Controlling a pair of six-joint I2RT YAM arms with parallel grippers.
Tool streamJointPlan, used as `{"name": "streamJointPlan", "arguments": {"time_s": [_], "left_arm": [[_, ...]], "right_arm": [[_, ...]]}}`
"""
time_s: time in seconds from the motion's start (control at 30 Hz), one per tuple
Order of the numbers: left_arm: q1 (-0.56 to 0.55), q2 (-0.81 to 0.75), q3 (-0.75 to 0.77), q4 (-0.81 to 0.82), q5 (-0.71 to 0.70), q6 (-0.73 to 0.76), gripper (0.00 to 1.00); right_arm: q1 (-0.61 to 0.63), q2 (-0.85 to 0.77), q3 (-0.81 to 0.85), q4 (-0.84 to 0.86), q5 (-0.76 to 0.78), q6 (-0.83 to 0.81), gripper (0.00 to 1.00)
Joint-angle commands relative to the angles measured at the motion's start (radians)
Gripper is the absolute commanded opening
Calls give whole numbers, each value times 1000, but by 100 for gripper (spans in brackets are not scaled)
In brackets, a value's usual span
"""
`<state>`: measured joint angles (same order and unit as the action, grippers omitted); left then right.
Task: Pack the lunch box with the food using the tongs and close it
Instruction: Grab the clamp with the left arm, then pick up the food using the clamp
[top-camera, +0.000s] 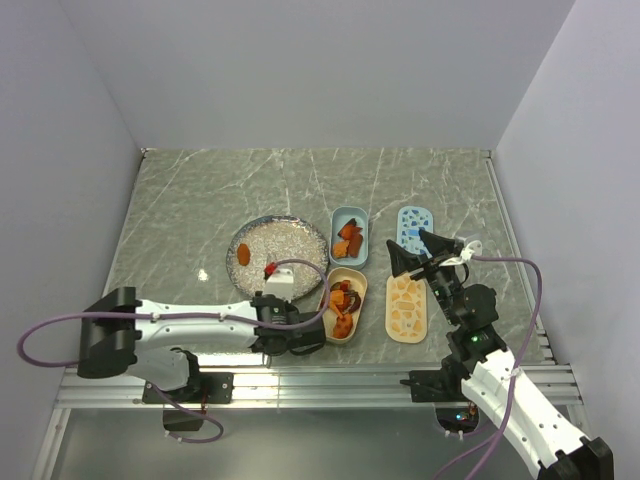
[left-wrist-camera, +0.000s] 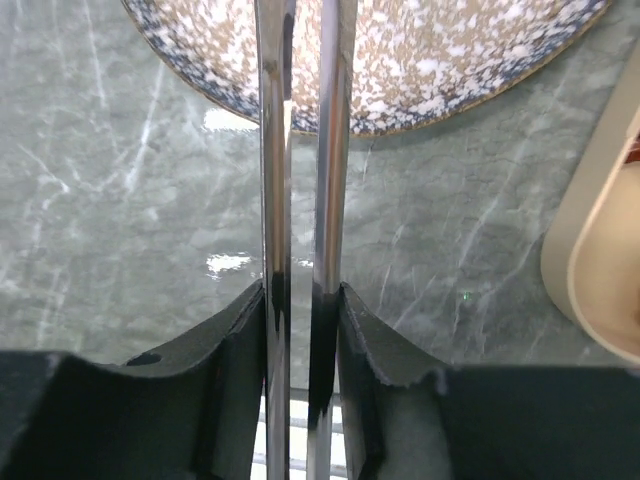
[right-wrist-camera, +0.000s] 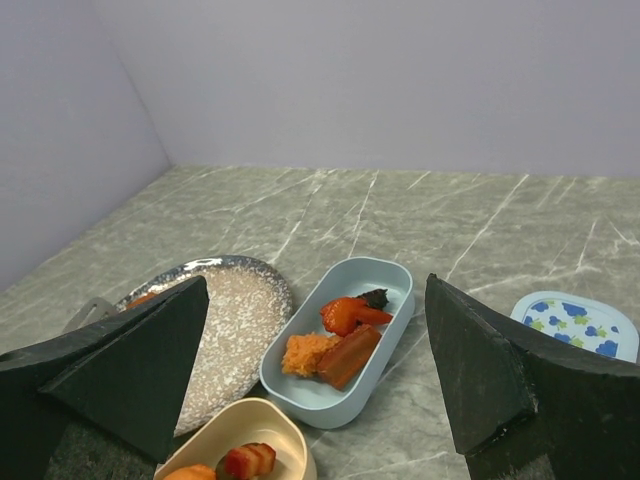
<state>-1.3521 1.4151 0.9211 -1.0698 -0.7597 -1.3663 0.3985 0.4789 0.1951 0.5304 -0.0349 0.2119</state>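
Observation:
My left gripper (left-wrist-camera: 303, 290) is shut on the metal tongs (left-wrist-camera: 275, 150), a finger pressing on each arm. The tongs point at the speckled plate (left-wrist-camera: 430, 60), their tips out of view. In the top view this gripper (top-camera: 285, 335) sits near the front edge, between the plate (top-camera: 290, 235) and the beige tub (top-camera: 355, 280). One brown piece of food (top-camera: 243, 255) lies on the plate. More food (right-wrist-camera: 345, 335) is in the blue tub (right-wrist-camera: 395, 275), and some (right-wrist-camera: 248, 460) in the beige tub (right-wrist-camera: 290, 430). My right gripper (right-wrist-camera: 315, 290) hangs open and empty right of the tubs.
A blue-patterned lid (top-camera: 414, 225) and a beige-patterned lid (top-camera: 406, 307) lie right of the tubs, under my right arm (top-camera: 470, 320). The table's front rail (top-camera: 330, 385) runs near my left gripper. Grey walls close in the left, back and right.

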Motion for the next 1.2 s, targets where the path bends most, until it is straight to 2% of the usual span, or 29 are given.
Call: {"name": "streamJointPlan", "arguments": {"time_s": [0.0, 0.13, 0.27, 0.43, 0.6, 0.77, 0.93, 1.17], "left_arm": [[15, -82, 50, -65, -23, 44, 37], [183, -192, 9, 66, 49, 247, 40], [238, -248, 30, 38, 31, 265, 41], [321, -222, 27, 94, 42, 350, 43], [418, -91, 38, 74, 48, 395, 46], [441, -25, 58, 85, 31, 404, 46], [464, -19, 44, 166, 53, 470, 46], [495, -28, 35, 173, 59, 493, 45]], "right_arm": [[-6, -16, 33, 17, -10, 3, 96], [-9, -33, 33, 8, -16, 4, 96], [-7, -51, 27, 8, -19, 6, 96], [-7, -43, 29, 11, -28, 3, 96], [-9, -51, 26, 13, -30, 3, 96], [-7, -36, 27, 19, -34, 3, 96], [-9, -34, 29, 19, -37, 3, 96], [-9, -34, 29, 17, -36, 3, 96]]}}
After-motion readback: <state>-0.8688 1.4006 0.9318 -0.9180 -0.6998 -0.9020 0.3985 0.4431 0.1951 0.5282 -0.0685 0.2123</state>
